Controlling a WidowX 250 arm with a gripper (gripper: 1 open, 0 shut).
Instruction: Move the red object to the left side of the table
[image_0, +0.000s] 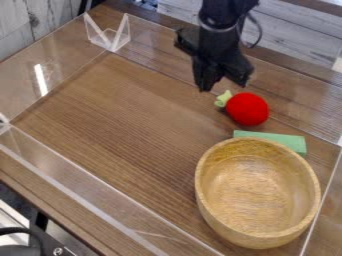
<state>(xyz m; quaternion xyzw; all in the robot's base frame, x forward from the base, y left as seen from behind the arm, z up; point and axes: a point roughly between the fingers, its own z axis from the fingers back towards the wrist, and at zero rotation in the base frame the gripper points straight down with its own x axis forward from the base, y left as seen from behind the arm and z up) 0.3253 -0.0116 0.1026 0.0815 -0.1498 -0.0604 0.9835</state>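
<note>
- Red and round, the red object (246, 108) sits on the table (120, 120) toward the right side, its small green leafy tuft (223, 98) pointing up-left toward the arm.
- Brown wood grain with darker streaks covers the tabletop, and low clear acrylic walls (54, 55) edge it.
- The black gripper (211, 85) hangs just above and to the left of the red object, tips pointing steeply down, close to the green tuft; whether they touch it cannot be told.
- Its fingers are spread apart into two dark tips with a gap visible, and nothing is between them; the red fruit lies free on the wood.
- A flat green rectangular piece (271, 141) lies just in front of the red object, between it and the wooden bowl (258, 192).
- The wooden bowl stands at the near right, far larger than the fruit, upright with its hollow showing.
- A small clear folded stand (106, 32) rests at the far left corner.
</note>
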